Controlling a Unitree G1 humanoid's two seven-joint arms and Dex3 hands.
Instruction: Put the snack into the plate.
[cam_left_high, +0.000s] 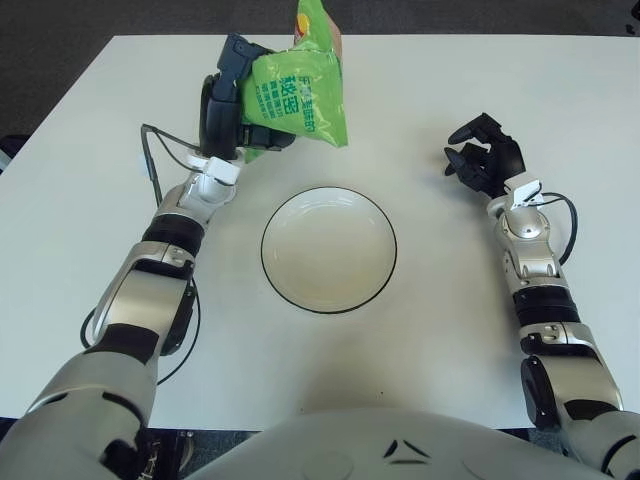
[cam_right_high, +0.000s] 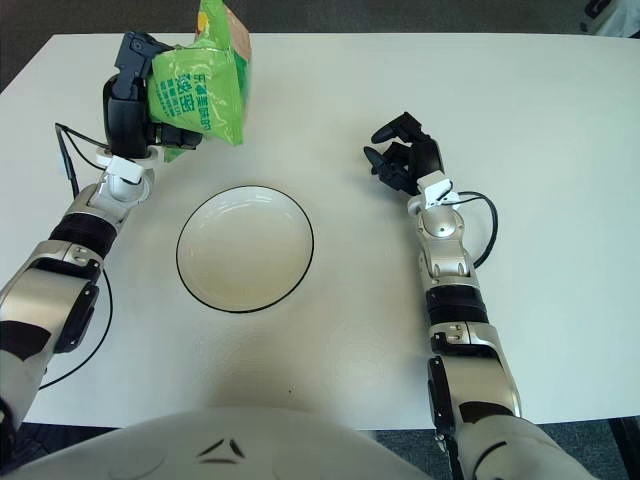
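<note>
Left hand (cam_left_high: 232, 112): raised above the worktop (cam_left_high: 420, 330) at its far left part, fingers closed round the left edge of the snack (cam_left_high: 300, 98). The grip is firm enough to carry the bag clear of the surface.

Snack: a green bag with printed lettering and a small yellow-red mark near its top. It hangs in the air, tilted, with its lower corner pointing toward the plate (cam_left_high: 329, 249). It sits beyond the plate's far-left rim and does not touch the plate or the worktop.

Plate: white, round, with a dark rim, lying flat near the middle of the worktop. Nothing lies in it.

Right hand (cam_left_high: 484, 155): shows to the right of the plate, well apart from it, over the right part of the worktop. Its dark fingers are loosely curled and hold nothing. Whether it touches the surface cannot be told.

Cables: a thin black cable (cam_left_high: 152, 165) loops beside the left wrist; another cable (cam_left_high: 565, 225) runs alongside the right forearm.

Worktop: white, with dark floor visible past its far edge.
</note>
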